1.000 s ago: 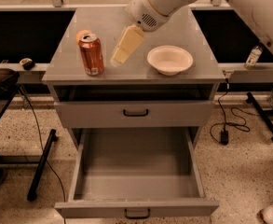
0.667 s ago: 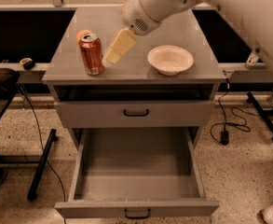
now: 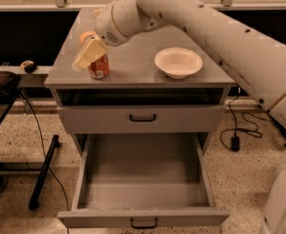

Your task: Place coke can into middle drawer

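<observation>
on the cabinet top [image 3: 142, 43], toward its near-left corner, the coke can [image 3: 99, 68] is standing upright, long axis vertical. the gripper [image 3: 90, 52] is sitting right at the can, covering its upper part from the near-left side, with the arm [image 3: 206, 28] reaching in from the far right. can't tell whether it's clamped on the can or only around it.

the middle drawer [image 3: 108, 219] is hanging pulled well out, its tray open from above, lying below and nearer than the can.

judgement: the coming move is looking like finish the grip on the can if it isn't clamped yet, then lift clear, carry toward the near side past the cabinet's front edge and the shut upper drawer front [image 3: 181, 120], then lower into the tray. the white bowl [image 3: 178, 62] is sitting to the right, well apart and off that path. room in the tray is looking wide. likely risks: clipping the front edge, or tipping the can off the left edge.
</observation>
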